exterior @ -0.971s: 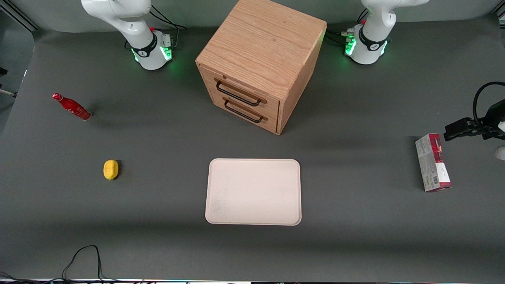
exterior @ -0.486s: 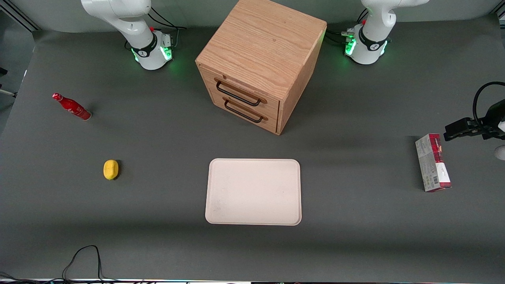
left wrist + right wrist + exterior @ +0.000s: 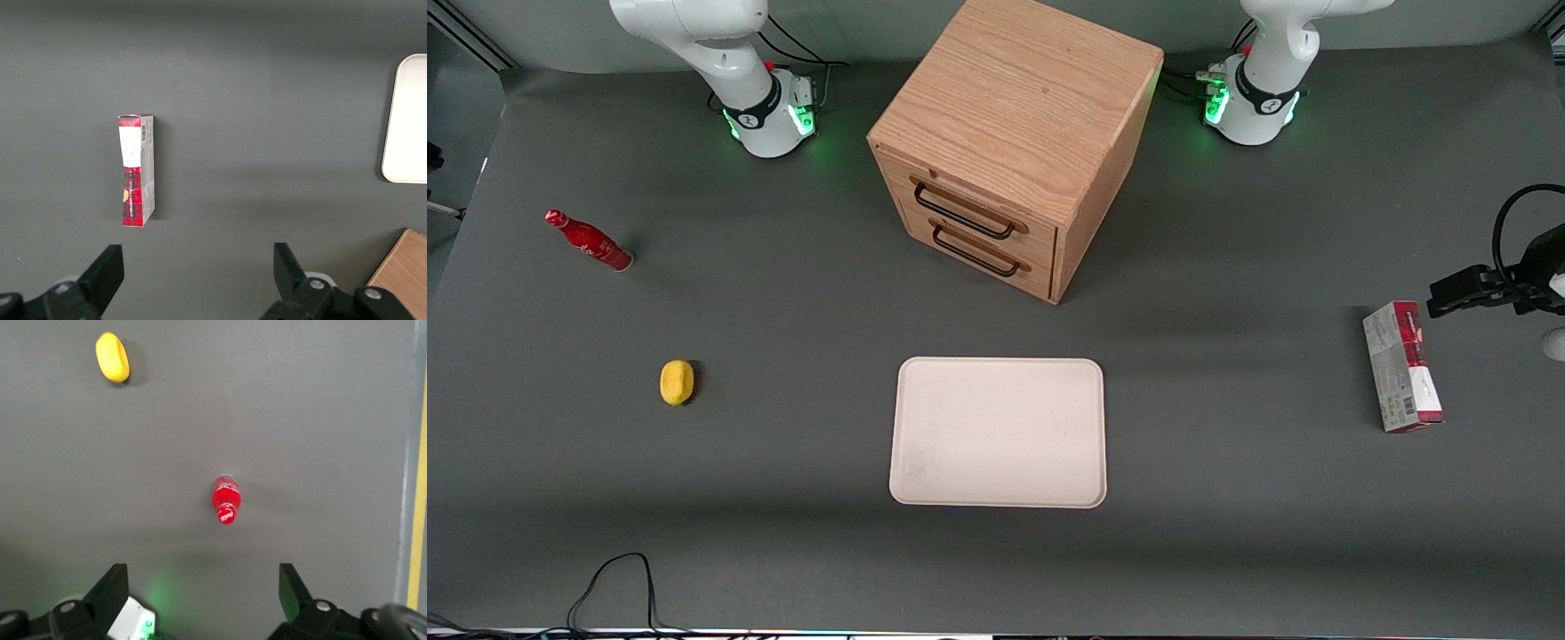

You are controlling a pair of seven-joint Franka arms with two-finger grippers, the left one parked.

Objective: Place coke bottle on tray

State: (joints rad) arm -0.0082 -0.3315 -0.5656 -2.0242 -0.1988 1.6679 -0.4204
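The coke bottle [image 3: 589, 240], small, slim and red with a red cap, stands upright on the dark table toward the working arm's end. The right wrist view shows it from above [image 3: 227, 500]. My right gripper [image 3: 202, 585] hangs high over the table, open and empty, with its two black fingers [image 3: 113, 587] wide apart; the bottle lies a little ahead of the gap between them. The gripper does not show in the front view. The cream tray [image 3: 998, 433] lies flat near the table's middle, nearer the front camera than the cabinet, with nothing on it.
A wooden two-drawer cabinet [image 3: 1014, 142] stands at the table's back. A yellow lemon-like object [image 3: 677, 382] lies nearer the camera than the bottle, also seen from the wrist [image 3: 112, 357]. A red-and-white carton [image 3: 1402, 366] lies toward the parked arm's end. A black cable [image 3: 614, 578] loops at the front edge.
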